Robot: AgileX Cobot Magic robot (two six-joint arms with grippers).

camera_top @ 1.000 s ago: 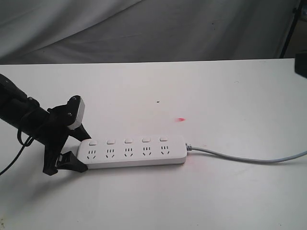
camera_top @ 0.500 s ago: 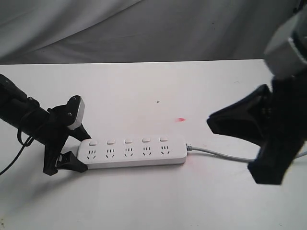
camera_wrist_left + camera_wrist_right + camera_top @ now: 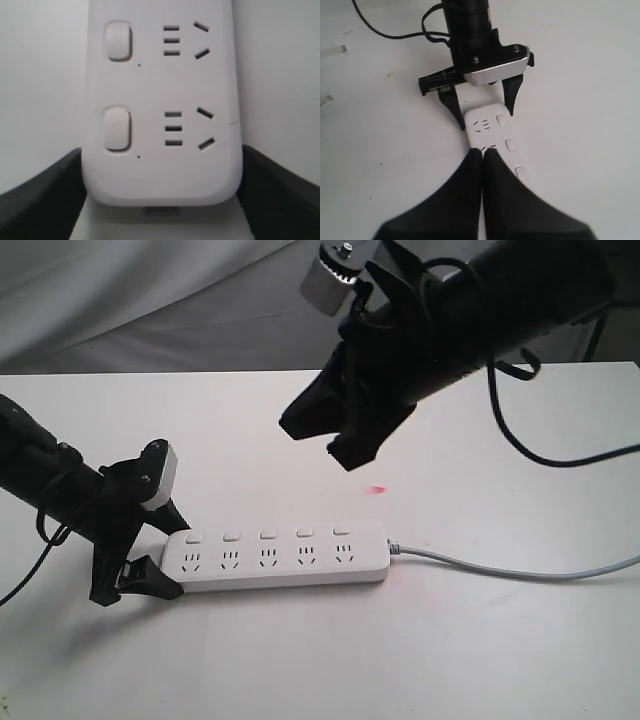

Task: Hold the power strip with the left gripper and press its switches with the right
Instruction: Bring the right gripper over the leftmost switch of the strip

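Swinging down and across from the right edge of the exterior view, the right claw [image 3: 322, 432] now hangs in the air above the table [image 3: 480, 660], behind the power strip [image 3: 275, 555] and well clear of it. The left claw [image 3: 152, 550] and the strip have not shifted. The strip lies flat on the white table, left of the middle. Its grey cable [image 3: 500, 570] trails off to the right, and its five switches [image 3: 268, 535] sit in a row along the far edge, one above each socket. The left claw is clamped on the strip's left end. The left wrist view shows a black finger pressed against each long side, so the holding part of the task looks done. The right claw's fingers are closed together, touching along their length in the right wrist view, and they point down towards the strip. The step in hand appears to be the approach for the first press, and no switch has been touched yet. The next move would call for bringing the closed tip down onto one small button, squarely enough not to slide off onto the socket beside it, while the left claw keeps the strip from skidding. A small red spot [image 3: 377, 489] shows on the table beyond the strip. No box, bowl or other container is in view, and all five sockets have nothing plugged into them.
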